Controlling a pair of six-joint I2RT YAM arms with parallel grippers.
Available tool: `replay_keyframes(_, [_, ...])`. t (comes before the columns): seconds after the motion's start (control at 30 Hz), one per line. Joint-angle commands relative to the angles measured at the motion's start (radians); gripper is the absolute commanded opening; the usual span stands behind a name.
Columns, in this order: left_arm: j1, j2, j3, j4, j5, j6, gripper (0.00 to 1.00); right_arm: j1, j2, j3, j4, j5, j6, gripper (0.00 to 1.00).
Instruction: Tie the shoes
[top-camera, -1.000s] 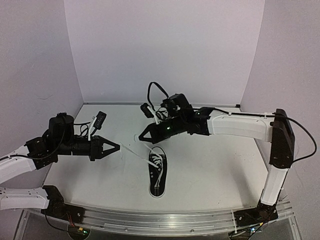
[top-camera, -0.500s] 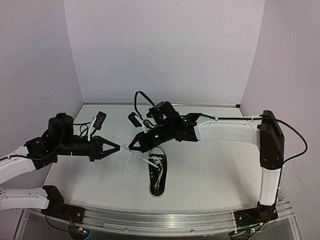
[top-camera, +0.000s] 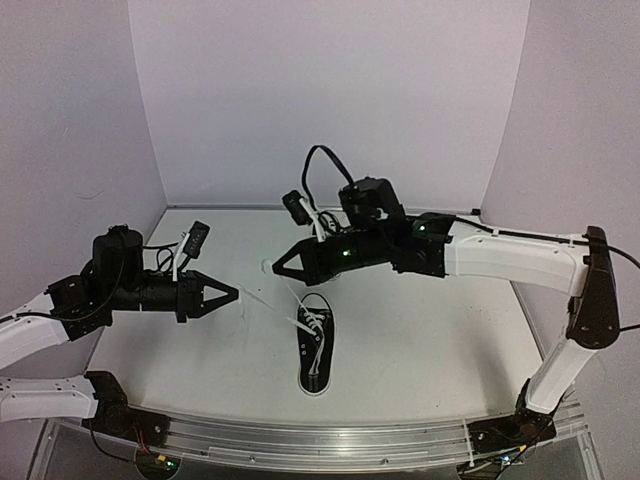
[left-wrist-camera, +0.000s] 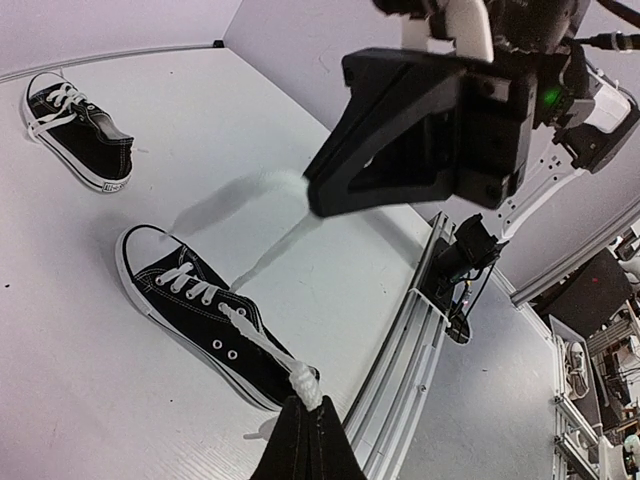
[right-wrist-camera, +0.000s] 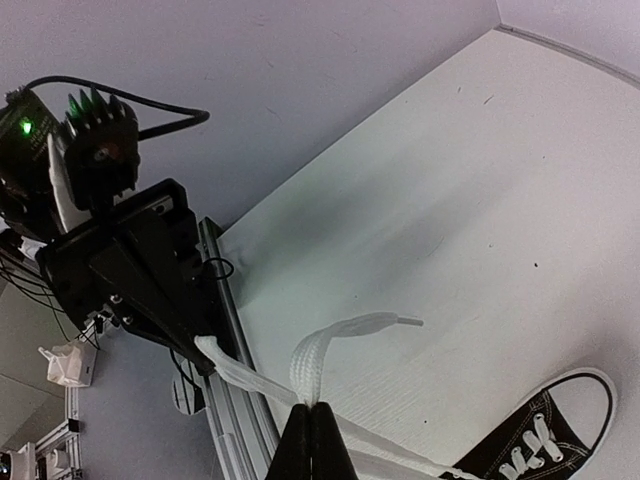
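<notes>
One black shoe (top-camera: 314, 346) with white laces lies on the table, toe toward the far side; it also shows in the left wrist view (left-wrist-camera: 200, 315) and partly in the right wrist view (right-wrist-camera: 545, 440). My left gripper (top-camera: 236, 293) is shut on the end of one lace (left-wrist-camera: 262, 345), which runs taut from the shoe's eyelets. My right gripper (top-camera: 277, 268) is shut on the other lace (right-wrist-camera: 322, 350), which bends in a loop above its fingertips (right-wrist-camera: 310, 440). The two gripper tips are close together, left of the shoe. The second shoe (left-wrist-camera: 78, 132) lies farther back.
The white table (top-camera: 420, 340) has a metal rail (top-camera: 330, 440) along its near edge. White walls enclose the far side and both sides. The right arm (top-camera: 500, 255) stretches across the table above the far half.
The right gripper dipped left and down toward the left gripper, then rose back up and right with its lace. The left gripper has stayed in place, holding its lace.
</notes>
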Motion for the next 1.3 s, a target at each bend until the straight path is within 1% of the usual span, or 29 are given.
replay_keyframes(0.0, [-0.003,-0.017,0.024,0.028,0.03,-0.015,0.0,0.043,0.091,-0.033,0.078,-0.036,0.057,0.0])
replay_keyframes(0.23, [-0.005,-0.018,0.032,-0.008,0.032,-0.024,0.0,0.082,0.284,0.046,0.12,-0.084,0.099,0.0])
replay_keyframes(0.3, [-0.005,-0.01,0.046,-0.051,0.009,-0.024,0.0,0.085,0.329,0.062,0.12,-0.103,0.115,0.0])
replay_keyframes(0.37, [-0.005,0.003,0.054,-0.104,-0.006,-0.03,0.0,0.086,0.339,0.061,0.12,-0.099,0.128,0.04])
replay_keyframes(0.43, [-0.005,0.012,0.05,-0.135,-0.008,-0.046,0.0,0.084,0.324,0.056,0.117,-0.08,0.124,0.11])
replay_keyframes(0.47, [-0.005,0.015,0.045,-0.146,-0.007,-0.056,0.0,0.083,0.31,0.053,0.111,-0.065,0.12,0.19])
replay_keyframes(0.5, [-0.005,0.018,0.039,-0.152,-0.008,-0.064,0.0,0.08,0.297,0.051,0.099,-0.05,0.115,0.28])
replay_keyframes(0.57, [-0.005,0.023,0.024,-0.16,-0.011,-0.08,0.0,0.067,0.265,0.039,0.085,-0.036,0.11,0.45])
replay_keyframes(0.6, [-0.005,0.026,0.019,-0.164,-0.012,-0.084,0.0,0.058,0.251,0.034,0.076,-0.028,0.106,0.53])
replay_keyframes(0.67, [-0.005,0.037,0.019,-0.177,-0.025,-0.09,0.0,0.042,0.227,0.028,0.053,-0.016,0.092,0.56])
replay_keyframes(0.77, [-0.005,0.068,0.024,-0.171,-0.054,-0.097,0.0,0.01,0.182,0.007,0.021,-0.005,0.064,0.56])
replay_keyframes(0.83, [-0.005,0.109,0.023,-0.134,-0.07,-0.111,0.0,-0.02,0.157,-0.007,-0.005,0.019,0.032,0.55])
replay_keyframes(0.9, [-0.005,0.166,0.029,-0.087,-0.074,-0.124,0.0,-0.05,0.132,-0.025,-0.051,0.057,-0.008,0.52])
replay_keyframes(1.0, [-0.005,0.29,0.059,-0.045,-0.082,-0.133,0.0,-0.08,0.113,-0.037,-0.119,0.122,-0.082,0.48])
replay_keyframes(1.13, [-0.005,0.449,0.113,-0.014,-0.102,-0.152,0.0,-0.087,0.142,-0.017,-0.2,0.17,-0.187,0.42])
replay_keyframes(1.27, [-0.005,0.58,0.128,0.085,-0.116,-0.245,0.0,-0.086,0.203,0.016,-0.245,0.183,-0.256,0.37])
